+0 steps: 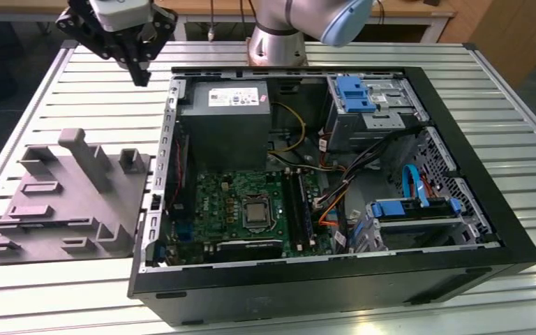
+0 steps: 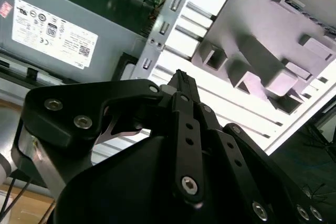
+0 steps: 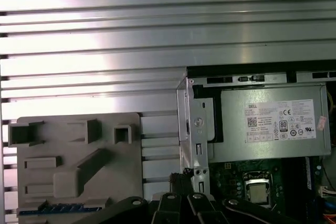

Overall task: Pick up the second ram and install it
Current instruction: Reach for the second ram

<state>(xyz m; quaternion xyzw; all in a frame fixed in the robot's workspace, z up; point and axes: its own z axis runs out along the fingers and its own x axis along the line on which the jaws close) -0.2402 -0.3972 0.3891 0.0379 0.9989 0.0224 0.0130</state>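
Observation:
The second ram (image 3: 59, 209) is a thin dark blue strip lying flat along the grey fixture (image 3: 79, 156) in the first wrist view. My gripper (image 1: 140, 75) hangs high over the back left of the table, beyond the fixture (image 1: 63, 195) and beside the rear corner of the open computer case (image 1: 161, 160). Its fingers (image 2: 181, 80) meet at the tip with nothing between them, so it is shut and empty. The black memory slots (image 1: 293, 202) run beside the processor socket (image 1: 252, 209) on the motherboard.
The grey power supply (image 1: 224, 118) fills the case's rear corner nearest the gripper. Cables (image 1: 343, 188) and blue drive bays (image 1: 356, 94) crowd the case on the exterior view's right. Upright posts (image 1: 86, 157) rise from the fixture. Slatted metal table (image 1: 100, 91) lies below the gripper.

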